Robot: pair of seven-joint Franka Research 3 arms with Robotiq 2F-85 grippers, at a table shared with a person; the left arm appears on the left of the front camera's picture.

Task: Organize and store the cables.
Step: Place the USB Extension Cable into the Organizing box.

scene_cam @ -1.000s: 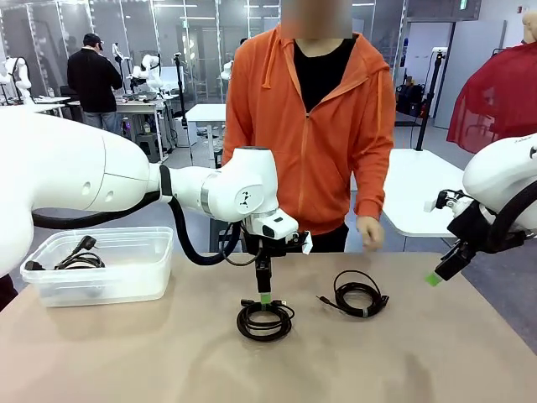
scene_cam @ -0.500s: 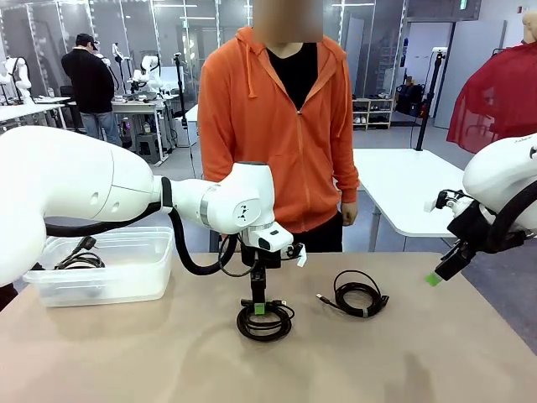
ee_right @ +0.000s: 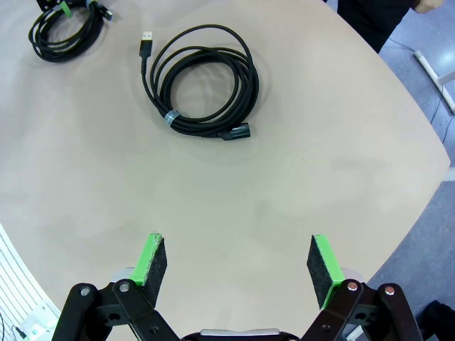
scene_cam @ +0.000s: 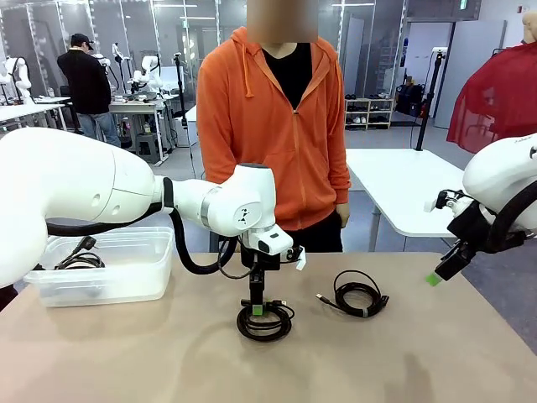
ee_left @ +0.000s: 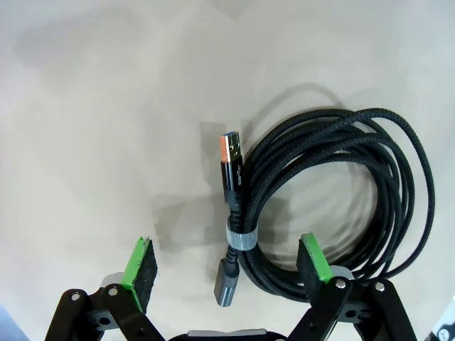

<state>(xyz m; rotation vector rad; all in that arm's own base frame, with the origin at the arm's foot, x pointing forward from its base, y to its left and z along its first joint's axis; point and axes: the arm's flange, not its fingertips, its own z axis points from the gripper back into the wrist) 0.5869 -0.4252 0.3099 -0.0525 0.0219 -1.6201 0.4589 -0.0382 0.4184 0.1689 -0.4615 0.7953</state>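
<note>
Fingers [ee_left: 142, 270] astride cable [ee_left: 249, 213], plug [ee_left: 232, 153] straight ahead

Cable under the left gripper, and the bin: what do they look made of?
Cable: woven textile jacket, matte black, judging by the fine braid pattern. Its plug looks like shiny metal with an orange insert. Bin: probably clear plastic, slightly frosted and glossy; a coiled cord shows through its wall.

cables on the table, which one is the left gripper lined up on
The braided coil at the table's middle: the open left gripper hangs over its tied section, a pad on either side. The smoother coil lies apart, to the robot's right.
</note>
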